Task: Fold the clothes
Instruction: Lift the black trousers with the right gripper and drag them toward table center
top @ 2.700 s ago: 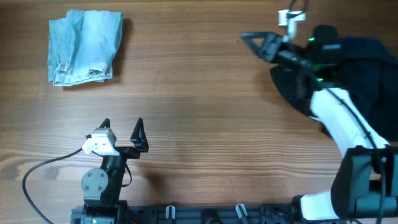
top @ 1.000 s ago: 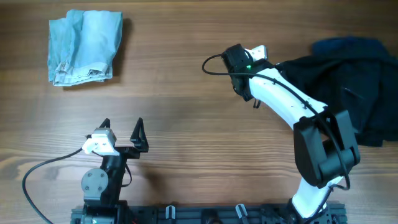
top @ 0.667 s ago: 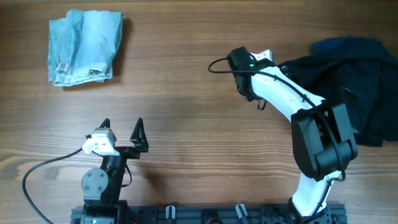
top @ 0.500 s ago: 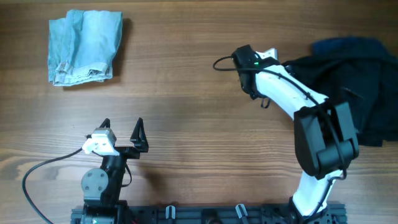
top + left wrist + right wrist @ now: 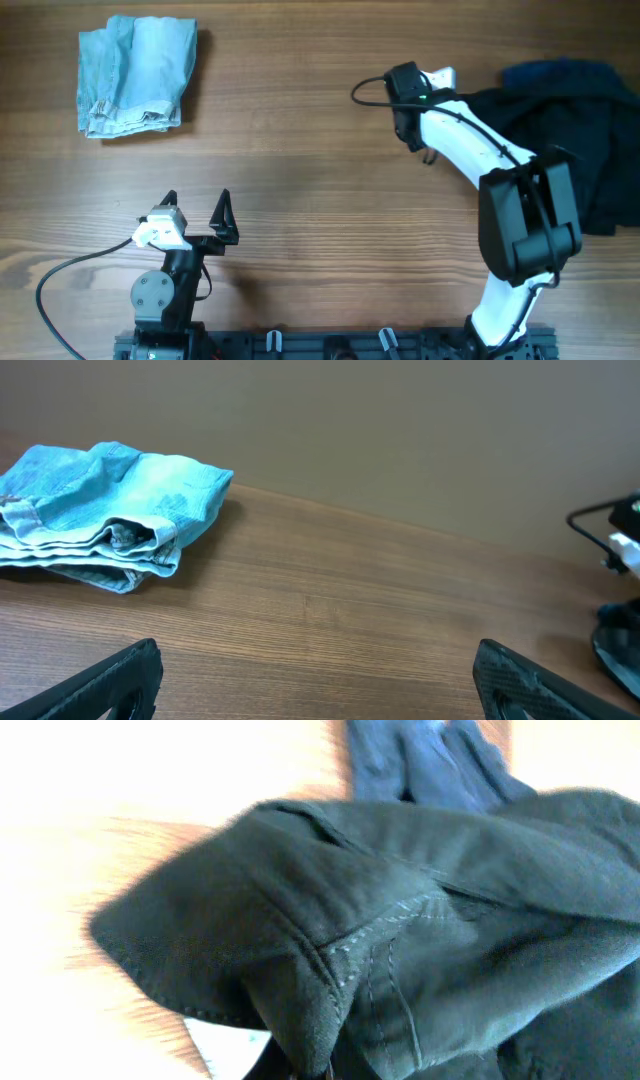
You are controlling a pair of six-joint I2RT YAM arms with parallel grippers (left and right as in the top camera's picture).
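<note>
The right gripper (image 5: 428, 92) is set against the near-left edge of a crumpled heap of black woven cloth (image 5: 590, 150). Its fingers are only partly shown, but they are closed, pinched on the fabric. In the wrist view a stitched fold of the heap (image 5: 330, 960) is bunched just under the camera, which suggests that an edge or corner is being sought so the garment can be drawn out flat. The white arm is arched back over the heap to its base.

A navy blue garment (image 5: 555, 72) is tucked against the far side of the heap, touching it and partly covered. Both are judged to be waiting to be folded.

The left gripper (image 5: 195, 208) is parked well apart from the heap, with its black fingers spread wide and nothing between them, probably to leave room for the working arm.

A pale blue denim garment, already folded (image 5: 135, 75), lies on the brown wooden table (image 5: 300, 150) far from the heap, likely put aside as finished work.
</note>
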